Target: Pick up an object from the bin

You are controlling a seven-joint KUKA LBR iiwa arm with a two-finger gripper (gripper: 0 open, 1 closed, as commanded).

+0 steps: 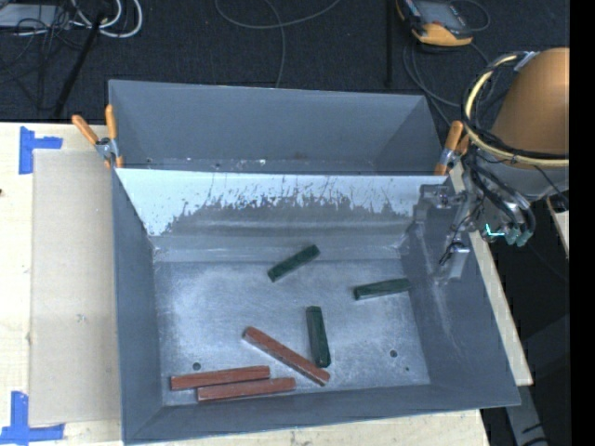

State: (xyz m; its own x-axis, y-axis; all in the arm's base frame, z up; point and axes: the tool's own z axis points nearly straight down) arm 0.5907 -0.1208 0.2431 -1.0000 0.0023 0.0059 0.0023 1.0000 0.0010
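Note:
My gripper (446, 242) hangs over the bin's right wall, above the sloped side and clear of the floor. Nearest to it is a dark green bar (381, 290) that lies almost level on the bin floor, down and to the left of the gripper. A second dark green bar (318, 335) stands nearly upright in the view near the floor's middle. A third dark green bar (294, 261) lies tilted further left, towards the back.
A red-brown bar (286, 356) lies slanted beside the upright green one. Two more red-brown bars (219, 377) (245, 389) lie side by side along the front wall at the left. The arm, with its orange dome and cables, reaches in from the right.

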